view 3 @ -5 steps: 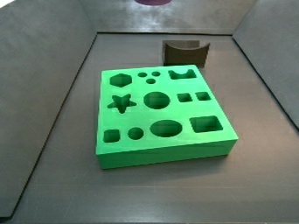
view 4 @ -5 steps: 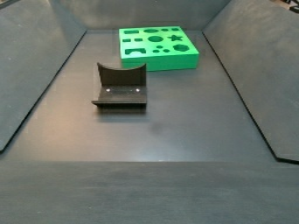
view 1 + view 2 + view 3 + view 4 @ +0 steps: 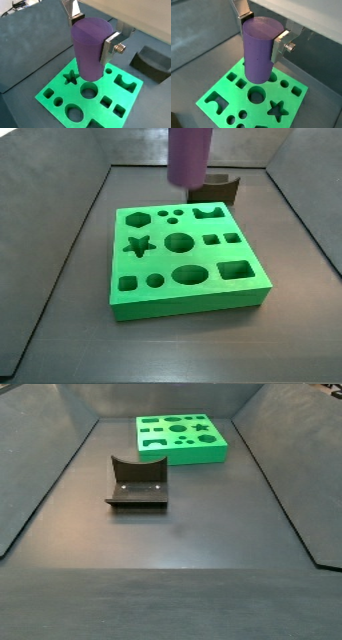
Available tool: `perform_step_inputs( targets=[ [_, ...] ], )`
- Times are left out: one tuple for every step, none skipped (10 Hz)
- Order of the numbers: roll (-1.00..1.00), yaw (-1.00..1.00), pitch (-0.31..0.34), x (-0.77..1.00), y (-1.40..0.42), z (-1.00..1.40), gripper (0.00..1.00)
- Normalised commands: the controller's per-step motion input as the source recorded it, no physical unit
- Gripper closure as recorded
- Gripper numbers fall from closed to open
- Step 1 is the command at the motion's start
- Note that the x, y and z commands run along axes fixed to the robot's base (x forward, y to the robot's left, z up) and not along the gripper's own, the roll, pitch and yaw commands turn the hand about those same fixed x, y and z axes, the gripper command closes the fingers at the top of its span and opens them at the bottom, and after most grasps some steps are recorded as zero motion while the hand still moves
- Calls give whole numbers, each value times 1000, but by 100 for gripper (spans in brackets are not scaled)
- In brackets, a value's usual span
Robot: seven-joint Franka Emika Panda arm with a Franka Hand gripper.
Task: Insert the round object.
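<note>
My gripper is shut on the round object, a tall matte purple cylinder, held upright by its upper end; both show in the other wrist view too, gripper and cylinder. It hangs well above the green block. The block's large round hole lies just beyond the cylinder's lower end. In a side view the cylinder hangs over the far edge of the block; the fingers are out of frame there. In a side view only the block and the dark fixture show.
The fixture, a dark notched bracket, stands on the dark floor beside the block. Sloped grey walls enclose the floor on all sides.
The purple cylinder has come down into a side view; half a second ago only its lower tip showed at the frame's top edge. The block and fixture have not moved.
</note>
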Motion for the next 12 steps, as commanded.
perform_step_inputs(
  targets=[
    [0,0,-114,-340,0,-986,100],
    [-39,0,-121,-183,0,-823,100],
    [-83,0,-100,-106,0,-880,100],
    [-103,0,-29,0,0,-929,100],
    [-116,0,43,209,0,-840,100],
    [-107,-57,147,263,0,-714,100],
    [-66,-11,46,74,0,-509,100],
    [-36,0,6,69,0,-611,100],
    [0,0,26,197,0,-646,100],
    [4,0,79,391,0,-609,100],
    [113,0,106,400,54,-531,100],
    [63,0,60,200,74,-517,100]
  ],
)
